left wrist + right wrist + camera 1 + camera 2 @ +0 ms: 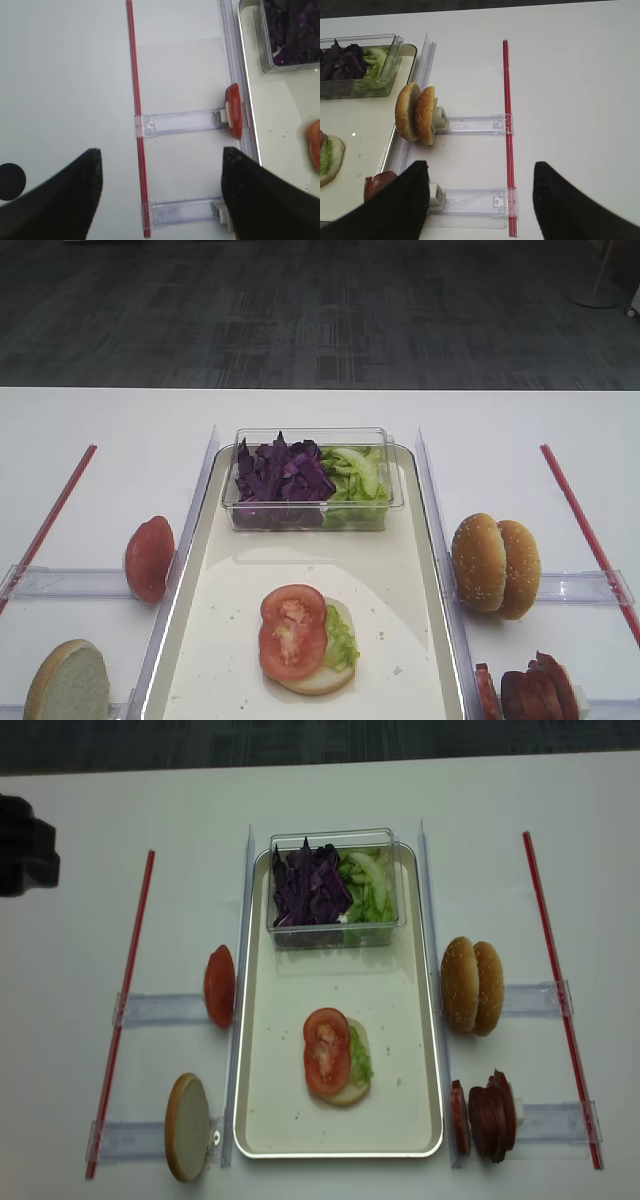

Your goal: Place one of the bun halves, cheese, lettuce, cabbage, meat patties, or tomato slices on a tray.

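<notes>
On the cream tray lies a bun half topped with lettuce and two tomato slices. A clear box at the tray's far end holds cabbage and more lettuce. Left of the tray stand one tomato slice and a bun half. To the right stand two bun halves and the meat patties. Cheese is out of view. My left gripper hangs open over bare table left of the tray. My right gripper hangs open right of the patties.
Red strips run along both sides of the table. Clear plastic holders link them to the clear rails flanking the tray. A black round mark lies near the left finger. Dark floor lies beyond the far table edge.
</notes>
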